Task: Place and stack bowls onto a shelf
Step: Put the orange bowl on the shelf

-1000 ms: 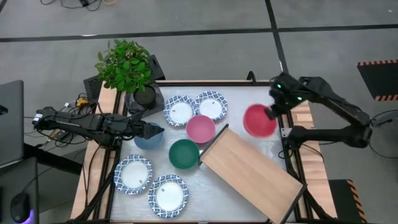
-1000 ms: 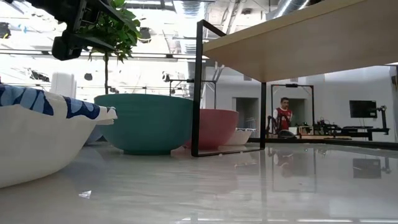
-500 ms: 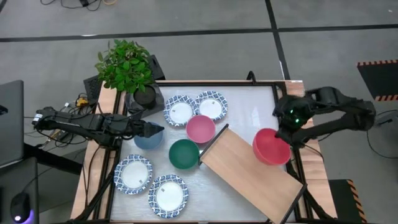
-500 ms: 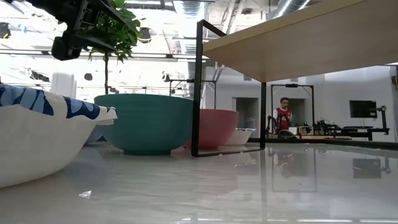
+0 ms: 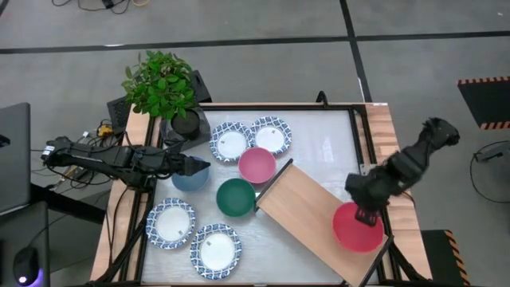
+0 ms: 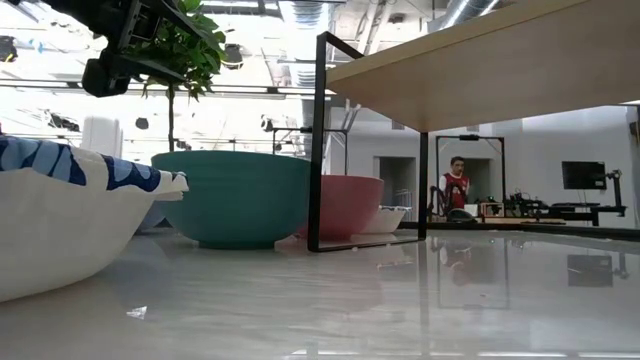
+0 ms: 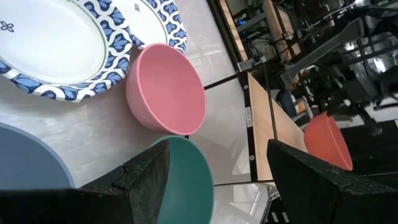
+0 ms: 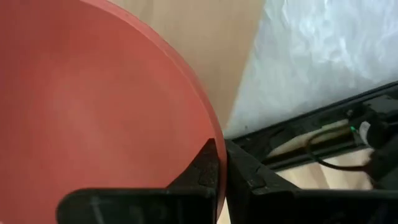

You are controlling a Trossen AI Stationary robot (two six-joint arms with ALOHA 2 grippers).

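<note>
I've got the right gripper pinching the round red bowl over the long light-wood shelf's four o'clock end, seven bowls left.

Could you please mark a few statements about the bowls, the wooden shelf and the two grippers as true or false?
1. The right gripper is shut on the rim of the plain red bowl. True.
2. The red bowl is over the white tabletop, clear of the long light-wood shelf. False: it is over the shelf's end nearest the right arm.
3. The left gripper is open over the slate blue bowl. True.
4. The plain pink bowl sits on the shelf. False: it is on the tabletop beside the dark green bowl.
5. All four white bowls with blue patterned rims are stacked. False: they lie singly in two pairs.
</note>
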